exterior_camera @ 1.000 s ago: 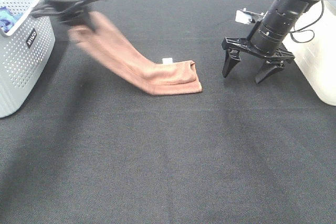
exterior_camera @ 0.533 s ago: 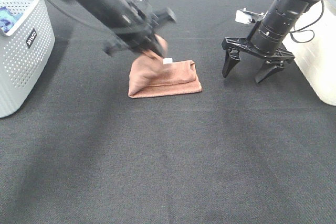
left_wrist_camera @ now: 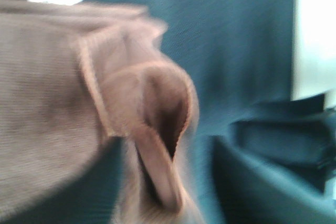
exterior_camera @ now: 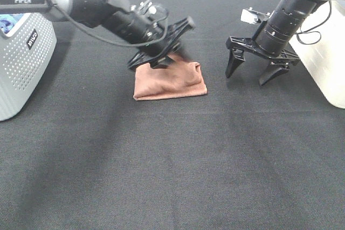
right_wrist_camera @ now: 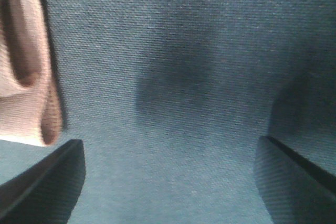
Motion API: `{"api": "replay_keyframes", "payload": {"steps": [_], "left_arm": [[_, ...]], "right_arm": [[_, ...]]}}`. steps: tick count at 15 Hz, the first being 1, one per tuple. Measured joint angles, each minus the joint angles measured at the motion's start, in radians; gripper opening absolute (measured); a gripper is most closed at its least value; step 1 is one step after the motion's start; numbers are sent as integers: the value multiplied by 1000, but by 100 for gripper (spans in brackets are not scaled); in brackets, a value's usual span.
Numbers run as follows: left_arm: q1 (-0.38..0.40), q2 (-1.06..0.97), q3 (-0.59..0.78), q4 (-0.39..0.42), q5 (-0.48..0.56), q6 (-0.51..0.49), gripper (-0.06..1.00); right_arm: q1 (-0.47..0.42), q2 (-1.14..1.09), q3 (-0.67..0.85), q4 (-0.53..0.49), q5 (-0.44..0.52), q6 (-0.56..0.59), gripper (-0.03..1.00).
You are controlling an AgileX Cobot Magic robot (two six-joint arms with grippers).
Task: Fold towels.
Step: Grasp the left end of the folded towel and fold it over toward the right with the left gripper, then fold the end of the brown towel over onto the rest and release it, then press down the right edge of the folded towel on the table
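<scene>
The reddish-brown towel [exterior_camera: 172, 83] lies folded into a small rectangle on the black mat, centre-left. My left gripper [exterior_camera: 173, 57] reaches in from the left and sits at the towel's far edge, half open. The left wrist view is blurred and shows the towel [left_wrist_camera: 52, 103] close up with a looped hem. My right gripper [exterior_camera: 247, 79] hovers open and empty just right of the towel. Its dark fingers [right_wrist_camera: 47, 177] frame bare mat, with the towel's folded edge [right_wrist_camera: 26, 61] at one side.
A white perforated basket [exterior_camera: 21, 63] stands at the left edge with a blue cloth [exterior_camera: 8, 22] in it. A white container [exterior_camera: 329, 52] stands at the right edge, close behind the right arm. Black mat [exterior_camera: 172, 176] covers the table.
My left gripper has swung from the far left over to the right, carrying the towel's long end across and down onto the folded part. The right gripper has not moved.
</scene>
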Motion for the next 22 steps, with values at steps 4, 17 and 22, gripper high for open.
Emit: {"api": "replay_keyframes", "payload": {"steps": [4,17,22], "left_arm": [[-5,-9,0,-75,-80,65,63],[163,-155,0,25,-59,336,63],[163,-160,0,28,-38,336,63]], "right_arm": [[0,-4,0,73,0,-33,82],[92,130,0,918,-4,-614,82],[5,164,-4,843,-46,-586,81]]}}
